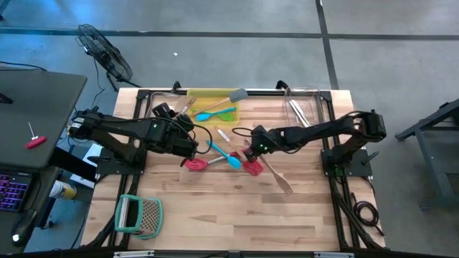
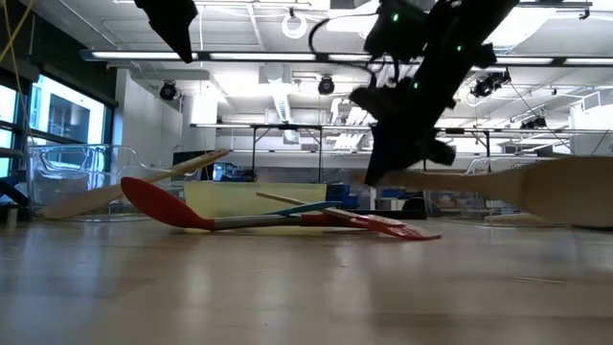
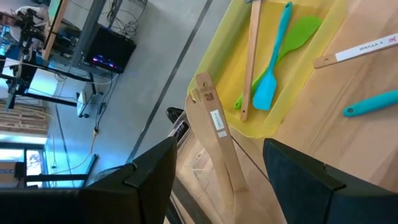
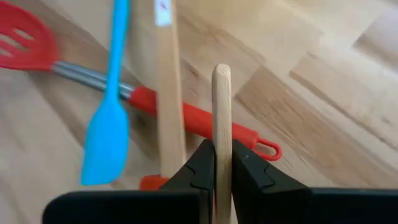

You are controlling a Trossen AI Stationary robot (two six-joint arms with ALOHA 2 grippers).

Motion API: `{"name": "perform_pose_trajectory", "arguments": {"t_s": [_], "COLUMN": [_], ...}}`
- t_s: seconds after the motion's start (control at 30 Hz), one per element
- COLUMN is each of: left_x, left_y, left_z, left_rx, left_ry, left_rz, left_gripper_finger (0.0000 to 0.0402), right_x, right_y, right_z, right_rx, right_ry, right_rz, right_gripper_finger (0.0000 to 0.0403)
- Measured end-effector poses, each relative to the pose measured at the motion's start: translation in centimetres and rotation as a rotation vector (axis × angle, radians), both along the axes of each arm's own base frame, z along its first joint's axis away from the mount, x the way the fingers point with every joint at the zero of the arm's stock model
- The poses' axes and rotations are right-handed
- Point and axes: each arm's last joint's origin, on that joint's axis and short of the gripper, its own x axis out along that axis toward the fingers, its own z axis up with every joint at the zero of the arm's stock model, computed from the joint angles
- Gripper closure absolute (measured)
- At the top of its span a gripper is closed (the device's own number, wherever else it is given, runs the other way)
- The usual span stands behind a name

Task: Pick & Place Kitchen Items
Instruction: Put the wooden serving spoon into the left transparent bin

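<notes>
The right gripper [image 4: 216, 171] fingers clamp a wooden handle [image 4: 221, 106] at desk [image 1: 237, 215] centre. The left gripper [image 3: 217, 180] fingers spread empty above a wooden spatula [image 3: 217, 140]; another's label [image 3: 367, 48] reads "SPATULA".

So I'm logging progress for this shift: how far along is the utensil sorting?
Partly done. A blue spatula, a green one and a wooden-handled tool lie in the yellow tray. In hand: the right gripper is shut on a wooden handle; the left gripper is open and empty. Left: the red spatulas and a blue spatula mid-table.
</notes>
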Motion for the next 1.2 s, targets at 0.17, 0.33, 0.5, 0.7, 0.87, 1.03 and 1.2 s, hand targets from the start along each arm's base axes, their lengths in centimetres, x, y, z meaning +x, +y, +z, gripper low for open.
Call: {"name": "perform_pose_trajectory", "arguments": {"t_s": [0.17,0.33,0.5,0.7,0.87,1.03,1.2], "left_x": [0.1,0.9,2.6,5.5,7.2,8.7,10.7], "left_y": [-0.1,-0.5,-1.1,-2.2,-3.0,-3.4,-3.8], "left_z": [-0.1,-0.3,-0.1,1.4,3.2,3.5,1.9], "left_rx": [-0.056,-0.148,-0.238,-0.343,-0.375,-0.367,-0.332], "left_ry": [0.052,0.086,0.028,-0.214,-0.436,-0.530,-0.488], "left_rz": [-0.049,-0.160,-0.348,-0.628,-0.829,-0.912,-0.933], "left_gripper_finger": [0.0169,0.0169,0.0169,0.0169,0.0169,0.0169,0.0169], "right_x": [-0.8,-1.7,-3.5,-5.7,-6.5,-6.8,-7.1], "right_y": [0.8,2.4,4.3,6.5,8.4,9.8,10.6], "right_z": [2.9,7.2,11.3,14.5,15.9,16.7,17.4], "right_rx": [-0.033,-0.104,-0.255,-0.470,-0.649,-0.752,-0.836], "right_ry": [-0.096,-0.316,-0.497,-0.609,-0.674,-0.726,-0.780], "right_rz": [0.046,0.135,0.214,0.279,0.356,0.440,0.506], "right_gripper_finger": [0.0385,0.0385,0.0385,0.0385,0.0385,0.0385,0.0385]}}
